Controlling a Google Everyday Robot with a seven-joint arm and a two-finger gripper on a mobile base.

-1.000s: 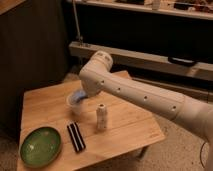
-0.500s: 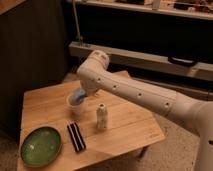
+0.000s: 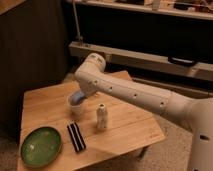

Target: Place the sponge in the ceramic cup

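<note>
On the tabletop (image 3: 127,131) a green plate (image 3: 40,145) lies far left. Further right, the sponge (image 3: 75,99) shows at the mouth of the cup (image 3: 71,106). The gripper (image 3: 79,94) hangs directly above, likely so the sponge lands inside. Whether it grips or has let go, I cannot tell. A bottle (image 3: 101,116) stands just right.

There are one table (image 3: 131,127), one ceramic cup (image 3: 73,107), one sponge (image 3: 76,99), one white bottle (image 3: 101,118), one green plate (image 3: 41,146), one black bar (image 3: 76,137) and one pincer (image 3: 79,95), over the cup at the table's ten o'clock.
</note>
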